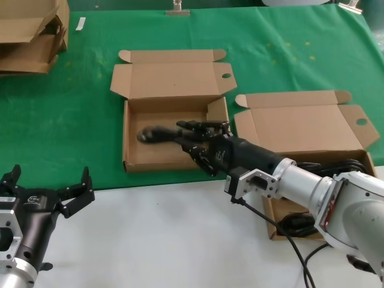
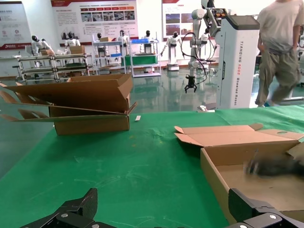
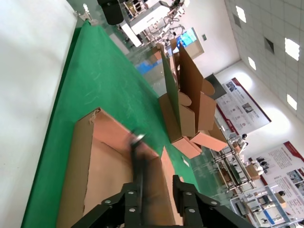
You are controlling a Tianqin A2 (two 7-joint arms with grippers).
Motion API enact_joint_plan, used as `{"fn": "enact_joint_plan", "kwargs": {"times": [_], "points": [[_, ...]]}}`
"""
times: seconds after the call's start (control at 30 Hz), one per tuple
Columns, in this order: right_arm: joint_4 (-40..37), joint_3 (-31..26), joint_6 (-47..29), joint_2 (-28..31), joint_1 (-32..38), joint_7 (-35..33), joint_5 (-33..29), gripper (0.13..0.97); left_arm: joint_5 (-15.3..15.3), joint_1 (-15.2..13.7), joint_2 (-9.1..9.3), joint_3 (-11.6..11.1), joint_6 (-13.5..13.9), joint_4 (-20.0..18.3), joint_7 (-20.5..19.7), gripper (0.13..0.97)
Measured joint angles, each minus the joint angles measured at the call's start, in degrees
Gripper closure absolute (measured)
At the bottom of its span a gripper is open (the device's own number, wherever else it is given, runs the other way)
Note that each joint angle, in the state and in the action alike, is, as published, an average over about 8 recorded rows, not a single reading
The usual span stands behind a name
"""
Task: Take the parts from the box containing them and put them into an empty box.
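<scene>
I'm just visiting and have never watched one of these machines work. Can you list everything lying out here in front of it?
Green cloth: one, green, covering the far part of the table.
White table edge: one, white, nearest the robot.
Middle box: one, brown cardboard, lid open, on the cloth.
Cable bundle: one, black, blurred, over the middle box at the right gripper's tips.
Right-hand box: one, brown cardboard, lid open, black cables in it, count unclear.
Flat cartons: a stack, brown, far left corner.
White tag: one, far side of the cloth.
Right gripper: black, reaching over the middle box.
Left gripper: black, fingers apart, parked over the white edge at near left.
</scene>
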Motion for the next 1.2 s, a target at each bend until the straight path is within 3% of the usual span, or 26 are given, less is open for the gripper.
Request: {"fn": "enact_joint_plan", "kwargs": {"times": [0.33,0.53,0.67,0.73,0.93,1.2], "points": [[1.6,0.7,-0.6,0.7,-1.1,2.2,-0.1,0.722,0.0,0.0,0.00,0.0,0.0,0.0,0.0,0.132],[13.3,0.7,-1.4,2.8,-6.6,9.8,0.3,0.598,0.0,0.0,0.00,0.0,0.0,0.0,0.0,0.132],[22.8,0.9,-0.7,4.8,-11.0,16.7,1.0,0.598,0.0,0.0,0.00,0.0,0.0,0.0,0.0,0.132],[25.8,0.9,-0.1,5.5,-12.5,19.3,1.2,0.546,0.0,0.0,0.00,0.0,0.0,0.0,0.0,0.132],[29.5,0.8,2.2,6.1,-15.1,23.9,1.0,0.391,0.0,0.0,0.00,0.0,0.0,0.0,0.0,0.132],[35.3,0.6,7.1,6.7,-19.8,32.1,0.4,0.257,0.0,0.0,0.00,0.0,0.0,0.0,0.0,0.132]]}}
